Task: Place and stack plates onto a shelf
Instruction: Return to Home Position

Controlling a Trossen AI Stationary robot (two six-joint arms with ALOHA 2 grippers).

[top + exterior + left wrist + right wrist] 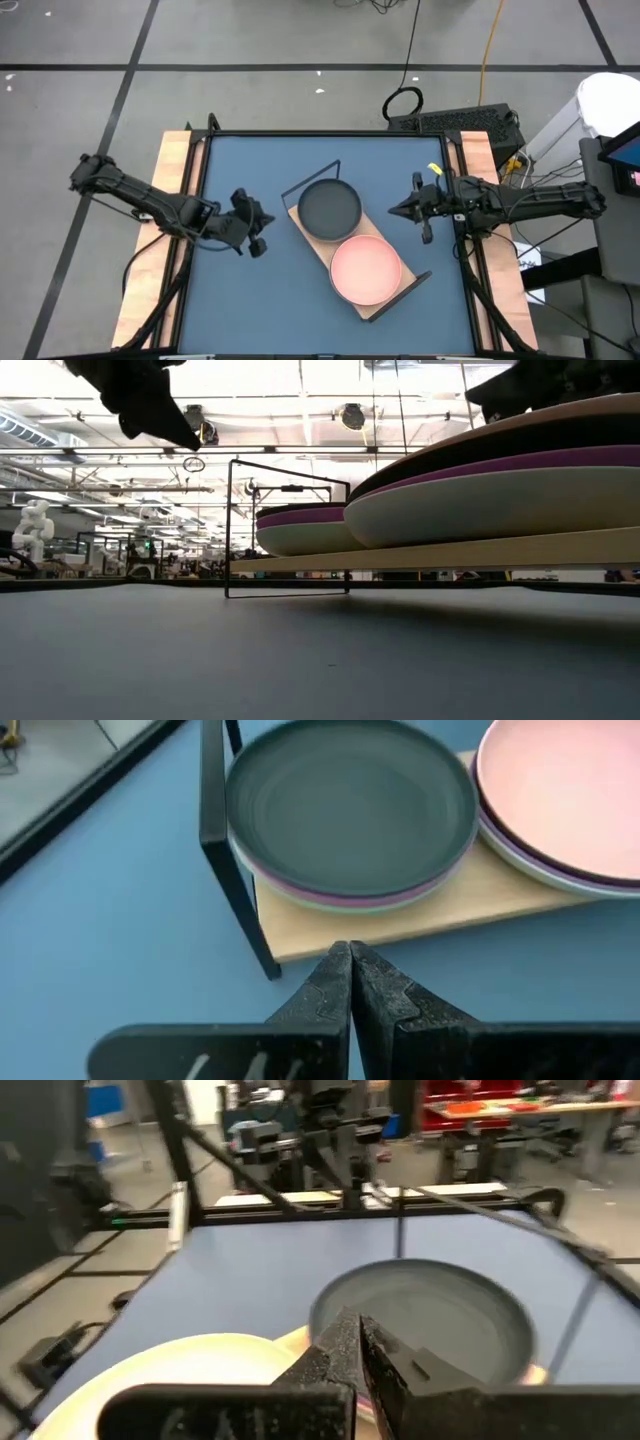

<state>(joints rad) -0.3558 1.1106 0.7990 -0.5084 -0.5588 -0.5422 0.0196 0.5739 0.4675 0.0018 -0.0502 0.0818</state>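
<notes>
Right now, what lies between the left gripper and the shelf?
Nothing but bare blue tabletop. The left wrist view shows open mat from the left gripper to the shelf, and the high view agrees.

My left arm (140,195) and right arm (535,198) are matte black with cables looped alongside. The left pincer (350,954) and right pincer (352,1322) have notched fingers.

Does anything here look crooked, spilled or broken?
Nothing is spilled or broken. The black-topped stack and pink-topped stack sit neatly on the shelf, which lies diagonally on the table. Left gripper and right gripper hang beside it, shut.
</notes>
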